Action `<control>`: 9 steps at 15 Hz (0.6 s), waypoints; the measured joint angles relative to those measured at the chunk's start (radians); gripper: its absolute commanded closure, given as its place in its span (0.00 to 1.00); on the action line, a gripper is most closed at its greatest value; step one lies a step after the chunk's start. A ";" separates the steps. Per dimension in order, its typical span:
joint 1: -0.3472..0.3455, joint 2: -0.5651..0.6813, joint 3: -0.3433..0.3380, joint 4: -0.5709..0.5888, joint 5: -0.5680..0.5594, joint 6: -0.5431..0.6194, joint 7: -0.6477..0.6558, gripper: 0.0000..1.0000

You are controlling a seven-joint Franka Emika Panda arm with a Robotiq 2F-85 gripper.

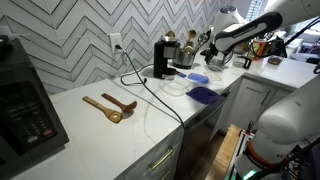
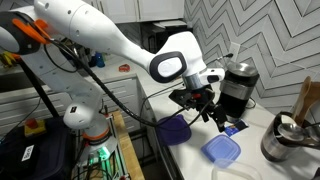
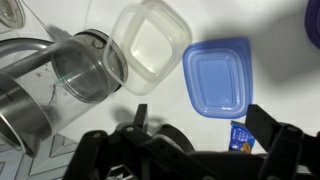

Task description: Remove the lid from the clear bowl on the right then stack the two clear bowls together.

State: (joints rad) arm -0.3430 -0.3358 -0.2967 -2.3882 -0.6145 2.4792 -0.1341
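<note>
— Where was the lid?

— The light-blue lid (image 3: 217,78) lay flat on the white counter (image 1: 70,125). It was out toward the middle, across from the black coffee maker (image 1: 163,58), which stood at the back edge against the tiled wall. In an exterior view the lid (image 2: 222,150) sat back from the front edge. I could not tell whether a bowl sat beneath it.

— And the bowls?

— The wrist view showed one clear bowl (image 3: 150,45), uncovered and upright, just beside the lid, their rims touching or very nearly so. On the bowl's other side was a glass-and-metal pot (image 3: 60,75), also close by. I could not pick out a second bowl against the white top.

— What about the gripper?

— The gripper (image 3: 203,132) hung above the counter with its jaws apart and nothing between them. Its dark fingers (image 3: 268,128) framed the near end of the lid without touching it. In an exterior view the gripper (image 2: 207,115) hovered in front of the coffee maker.

— Anything else on the counter?

— A darker violet-blue piece (image 2: 177,128) lay flat by the front edge, near the lid but apart from it. A small blue packet (image 3: 240,137) was by one finger. Two wooden spoons (image 1: 110,107) lay mid-counter, well away from everything else.
</note>
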 measured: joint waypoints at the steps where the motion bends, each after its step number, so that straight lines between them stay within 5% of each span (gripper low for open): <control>1: -0.005 -0.004 -0.001 -0.001 0.000 0.000 0.002 0.00; 9: -0.038 0.069 -0.028 0.066 0.048 -0.055 0.063 0.00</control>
State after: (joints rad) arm -0.3809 -0.2673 -0.3246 -2.3219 -0.5664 2.4237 -0.0713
